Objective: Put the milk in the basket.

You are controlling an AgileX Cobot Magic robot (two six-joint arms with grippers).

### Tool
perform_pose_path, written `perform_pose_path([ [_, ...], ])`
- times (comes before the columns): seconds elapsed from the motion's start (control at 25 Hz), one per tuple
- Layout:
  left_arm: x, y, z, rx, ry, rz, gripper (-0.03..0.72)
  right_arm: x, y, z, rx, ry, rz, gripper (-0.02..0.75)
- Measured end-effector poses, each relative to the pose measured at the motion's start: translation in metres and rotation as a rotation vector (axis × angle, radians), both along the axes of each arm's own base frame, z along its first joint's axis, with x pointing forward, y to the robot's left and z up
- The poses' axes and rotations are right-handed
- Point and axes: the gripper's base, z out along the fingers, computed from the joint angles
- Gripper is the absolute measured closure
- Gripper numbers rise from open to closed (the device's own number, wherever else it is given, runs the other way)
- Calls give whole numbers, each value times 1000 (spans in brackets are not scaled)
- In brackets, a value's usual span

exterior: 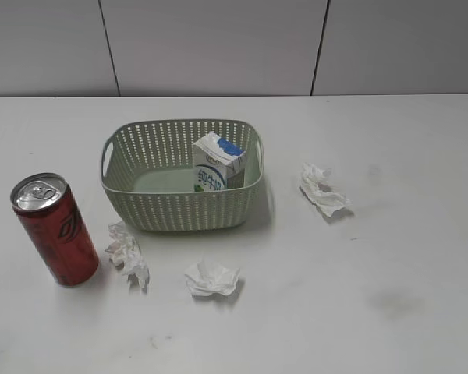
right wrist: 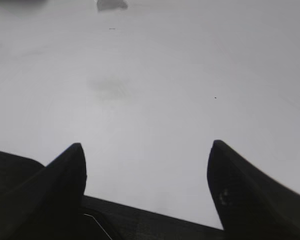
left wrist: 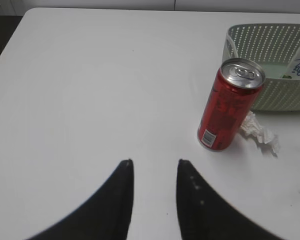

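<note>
The right gripper [right wrist: 146, 150] stood released, its jaws spread wide over bare table [right wrist: 190, 75] with nothing between them. The left gripper [left wrist: 155, 167] was likewise released, its dark fingers [left wrist: 121, 195] parted by a narrow gap and gripping nothing, hovering above the white surface well short of the basket.

The basket [exterior: 179, 206], pale green with slotted walls, sat at mid-table and serves as reference. The milk [exterior: 217, 164] stood inside it, against the right-hand wall, tilted slightly, blue top uppermost. The red can [exterior: 56, 230] stood upright outside the basket, to its left and nearer the camera, clear of the wall. Three crumpled tissues lay around the basket: one [exterior: 324, 191] to its right, one [exterior: 128, 253] off its front left corner beside the can, one [exterior: 211, 278] in front of it.
</note>
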Motion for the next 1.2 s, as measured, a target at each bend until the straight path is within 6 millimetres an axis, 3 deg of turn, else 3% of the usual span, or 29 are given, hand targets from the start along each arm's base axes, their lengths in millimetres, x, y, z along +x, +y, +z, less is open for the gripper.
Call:
perform_pose_path([
  [0.8,0,0,0,0,0,0,454,-2,4,0,51,1,22,141],
  [1.2,0,0,0,0,0,0,454,-27,-8,7,93,-209,-171,141],
])
